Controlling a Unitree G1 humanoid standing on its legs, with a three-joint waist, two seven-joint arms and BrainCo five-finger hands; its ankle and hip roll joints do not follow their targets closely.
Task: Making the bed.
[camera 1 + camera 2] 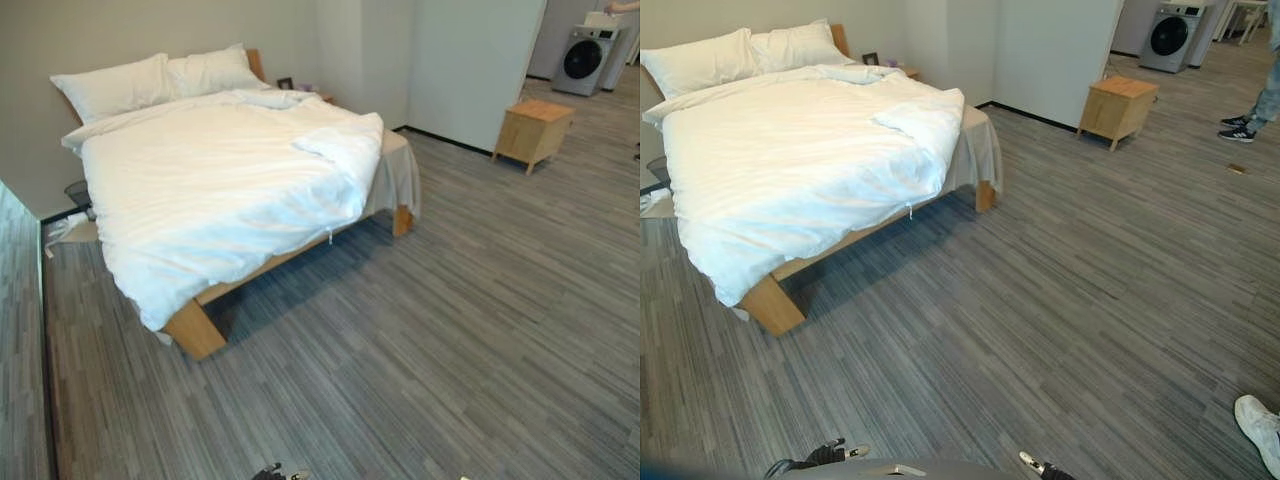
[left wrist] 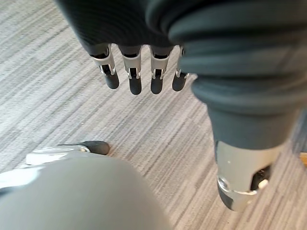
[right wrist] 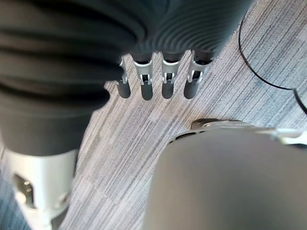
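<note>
A wooden bed (image 1: 195, 330) stands at the upper left, some way off across the floor. A white duvet (image 1: 210, 170) covers it, hanging low over the near side. One corner of the duvet (image 1: 345, 145) is folded back at the foot, baring a beige sheet (image 1: 400, 175). Two white pillows (image 1: 115, 85) lie at the headboard. My left hand (image 2: 135, 76) hangs over the grey floor with straight fingers and holds nothing. My right hand (image 3: 146, 79) also hangs over the floor, fingers straight and empty.
A small wooden side table (image 1: 533, 130) stands by a white partition wall (image 1: 470, 60), with a washing machine (image 1: 585, 58) behind. A person's shoes (image 1: 1245, 127) show at the far right, and a white shoe (image 1: 1260, 425) lower right. A black wire basket (image 1: 78, 192) sits beside the bed.
</note>
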